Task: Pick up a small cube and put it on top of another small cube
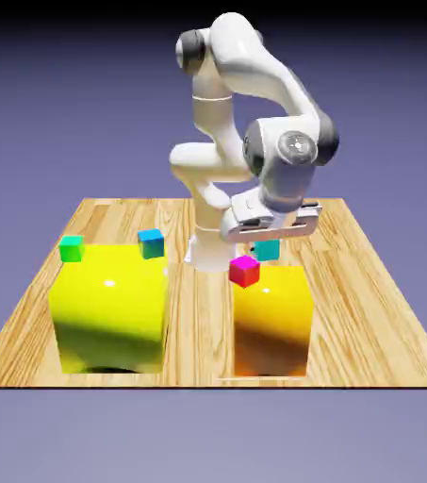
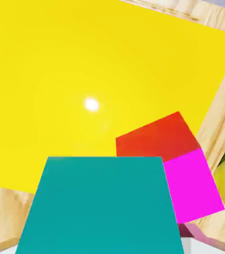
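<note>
Clenched on the teal cube (image 1: pixel 267 250), the tool (image 1: pixel 266 247) hangs over the part of the tabletop (image 1: pixel 194 321) in front of the robot's base. In the hand view the cube sits between the fingers at the bottom edge, large enough to hide most of them. Just beside the tool, toward the exterior view's left, is a small cube with magenta and red faces (image 1: pixel 245 272); the hand view shows it beyond the teal cube's right edge. Below the tool and nearer the camera stands a big orange-yellow block (image 1: pixel 272 321), its yellow top filling much of the hand view. Farther from the tool, toward the exterior view's left, come the blue-topped cube (image 1: pixel 151 243), then a big yellow-green block (image 1: pixel 112 311), and farthest out the green cube (image 1: pixel 72 249).
</note>
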